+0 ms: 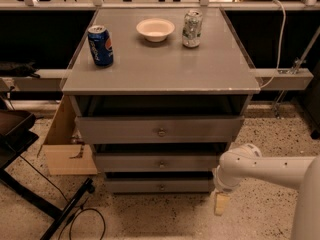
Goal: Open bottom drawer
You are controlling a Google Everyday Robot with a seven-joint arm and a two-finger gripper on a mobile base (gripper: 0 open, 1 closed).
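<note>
The bottom drawer [160, 186] is the lowest, narrowest grey front of three, with a small round metal knob [161, 187]; it sits close to flush under the middle drawer. My white arm comes in from the right. Its gripper [220, 203] hangs near the floor just right of the bottom drawer's right end, pale fingers pointing down, about a hand's width from the knob side.
Top drawer [160, 129] and middle drawer [160, 162] above. On the cabinet top: blue soda can [100, 45], white bowl [155, 29], silver-green can [191, 28]. Cardboard box [67, 146] at left, black stand legs and cable [75, 204] on the speckled floor.
</note>
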